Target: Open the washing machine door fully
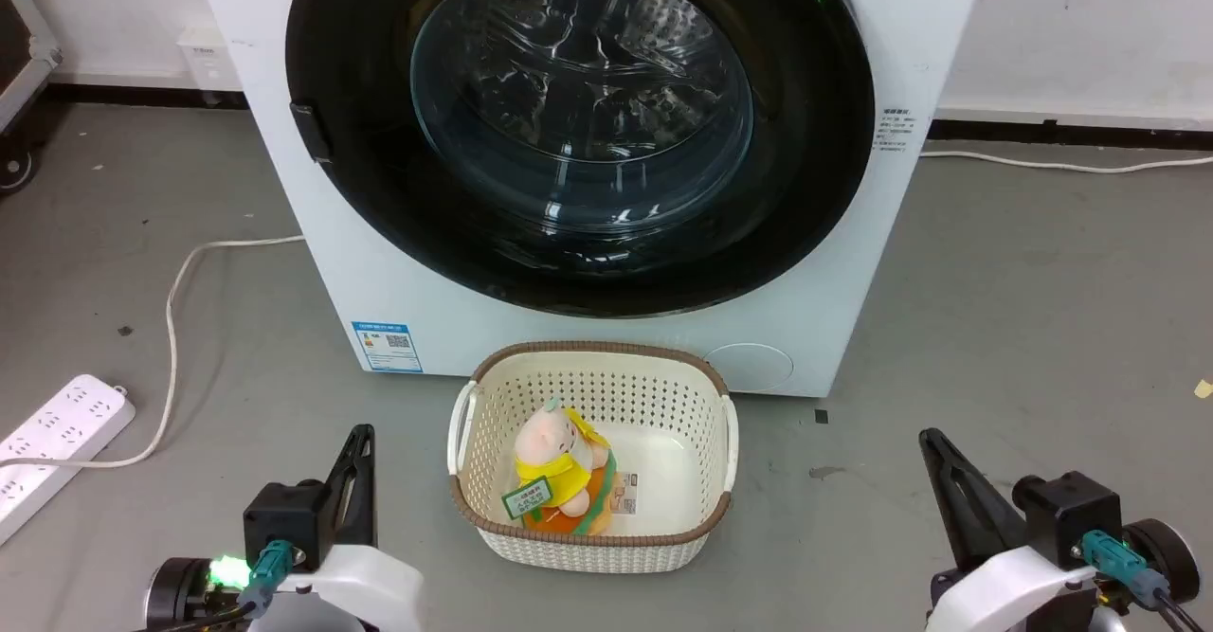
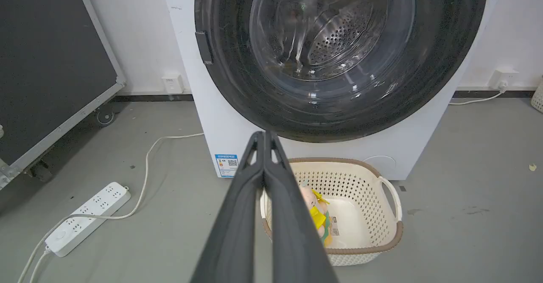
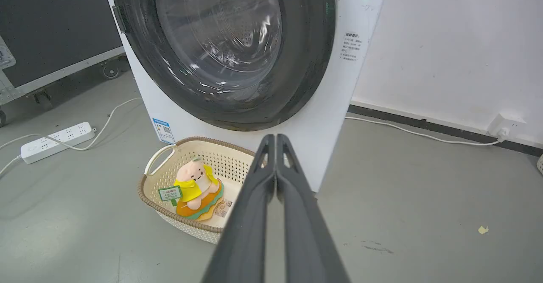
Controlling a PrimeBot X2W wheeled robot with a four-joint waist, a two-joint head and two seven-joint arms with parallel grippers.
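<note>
Washing machine door [image 1: 580,130]: shut, lying flat against the front of the white washing machine [image 1: 805,329]. Its glossy black ring runs unbroken around the clear glass bowl, and the perforated steel drum shows through the glass. A small dark tab [image 1: 311,132] sits on the door's left edge. A blue label sticker [image 1: 387,346] is low on the machine's front, left of centre.

My left gripper [image 1: 361,438]: low at the left of the head view, well apart from the door. Jaws closed, finger against finger, holding nothing.

My right gripper [image 1: 933,442]: low at the right, likewise well apart from the door. Jaws closed and empty, fingers meeting along their tips in the right wrist view.

Floor, grey: a cream perforated basket [image 1: 592,542] with a brown rim stands just in front of the machine, below the door and between my two grippers. A plush toy [image 1: 559,461] in yellow, with a green tag, lies inside it. A white power strip [image 1: 57,433] lies on the floor to my left, with a white cable [image 1: 175,329] running towards the machine.
</note>
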